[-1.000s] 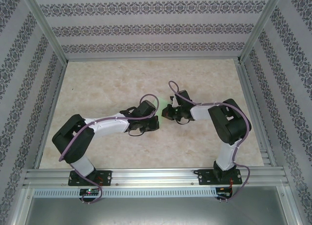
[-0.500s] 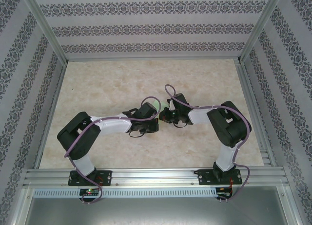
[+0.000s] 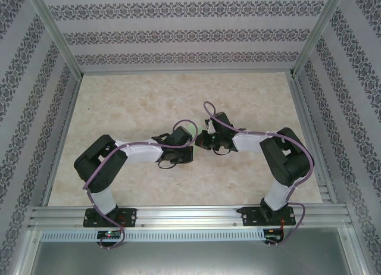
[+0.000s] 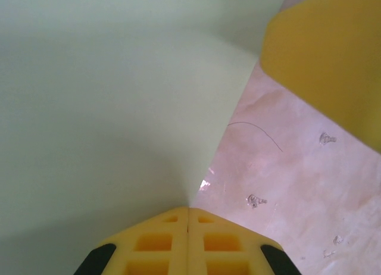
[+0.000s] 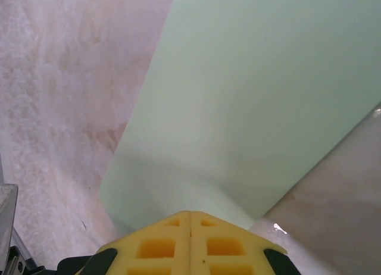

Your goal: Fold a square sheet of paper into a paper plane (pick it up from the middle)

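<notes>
Paper sheet point(image 4: 89, 108) is sitting mid-counter point(image 4: 286, 186), pinched at its edges by my left gripper point(image 4: 188, 212) and right gripper point(image 5: 190, 214), both clamped shut on it, and I am drawing them closer together, probably bowing it for a crease.

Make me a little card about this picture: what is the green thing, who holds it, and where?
thing: pale green sheet of paper
left gripper: jaws shut on the sheet of paper
right gripper: jaws shut on the sheet of paper
where: middle of the table, between the two arms
shape: curved, not lying flat
</notes>
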